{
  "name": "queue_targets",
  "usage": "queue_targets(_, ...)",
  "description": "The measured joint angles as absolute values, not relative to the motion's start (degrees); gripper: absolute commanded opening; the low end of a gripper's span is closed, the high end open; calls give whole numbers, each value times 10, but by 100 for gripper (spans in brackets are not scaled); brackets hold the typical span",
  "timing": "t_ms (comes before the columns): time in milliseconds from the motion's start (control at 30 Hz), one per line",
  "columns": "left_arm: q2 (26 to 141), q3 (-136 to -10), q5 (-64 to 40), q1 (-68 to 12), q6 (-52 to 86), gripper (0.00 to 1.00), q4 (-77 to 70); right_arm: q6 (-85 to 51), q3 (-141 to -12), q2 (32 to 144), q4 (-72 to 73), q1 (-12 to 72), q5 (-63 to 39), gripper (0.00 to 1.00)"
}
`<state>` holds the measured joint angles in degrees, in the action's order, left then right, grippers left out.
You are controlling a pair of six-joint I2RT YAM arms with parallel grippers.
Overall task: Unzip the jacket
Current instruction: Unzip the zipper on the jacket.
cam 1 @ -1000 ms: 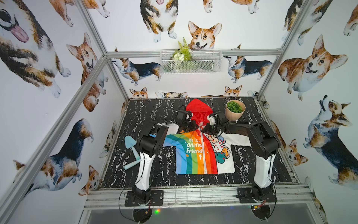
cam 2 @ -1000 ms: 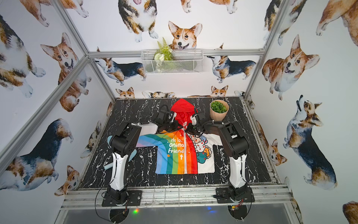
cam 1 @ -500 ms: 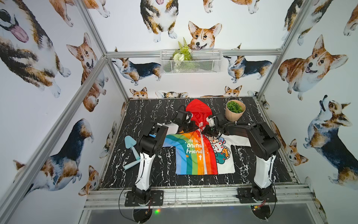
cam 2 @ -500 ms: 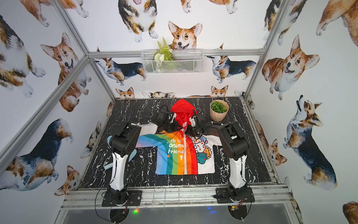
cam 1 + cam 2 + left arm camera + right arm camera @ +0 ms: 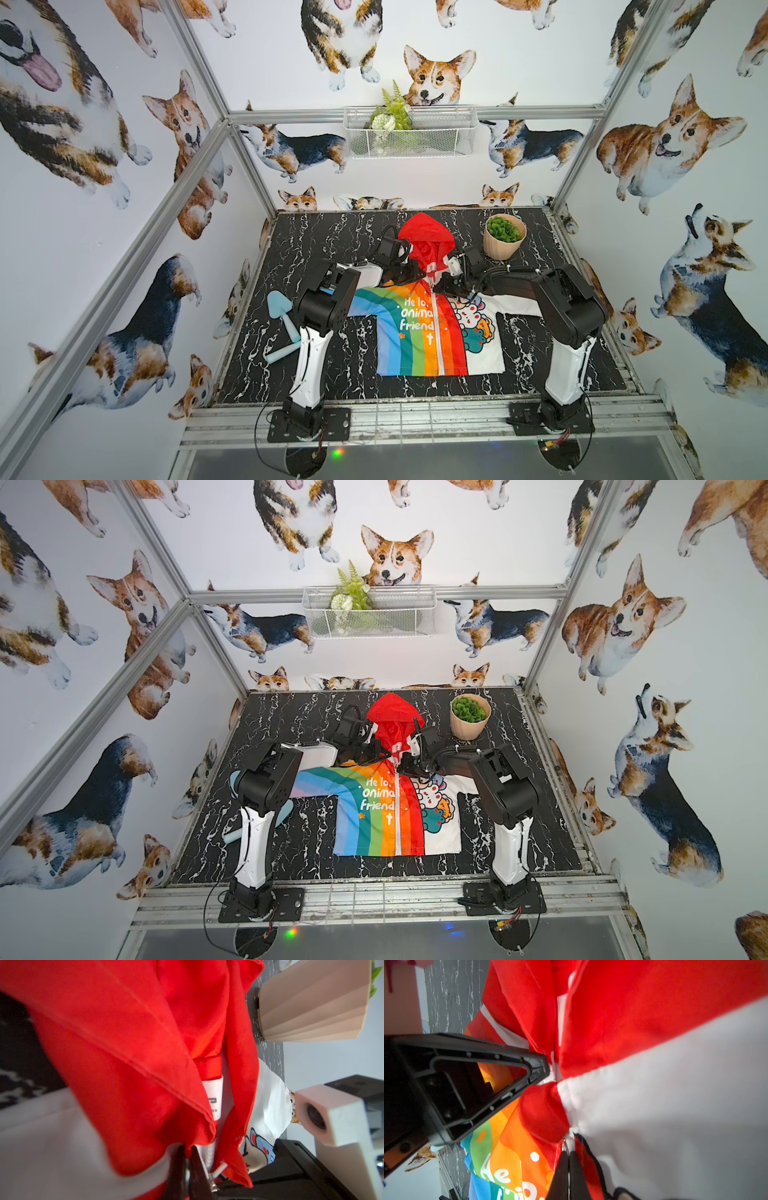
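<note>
Tightly pinching rainbow-and-white, red-hooded child's jacket at its twelve-o'clock end: left pincer on collar, right pincer on zip pull.

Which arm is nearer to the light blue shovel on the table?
Left. The left arm stands directly beside the shovel, its elbow close to the handle. The right arm stands across the jacket, on its other side, far from the shovel.

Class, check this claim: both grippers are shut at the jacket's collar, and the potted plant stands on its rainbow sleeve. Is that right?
Both top views show the potted plant on the marble table beside the red hood, not on the rainbow sleeve. The rest holds.
</note>
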<state>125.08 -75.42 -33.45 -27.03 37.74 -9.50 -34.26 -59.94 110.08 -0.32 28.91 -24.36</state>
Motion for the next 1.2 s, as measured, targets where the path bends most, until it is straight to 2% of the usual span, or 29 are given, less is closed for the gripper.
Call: queue_targets(1200,1278,-812,-324,-264,361,0,-49,-343,-508,1019,-24,318,-251,0)
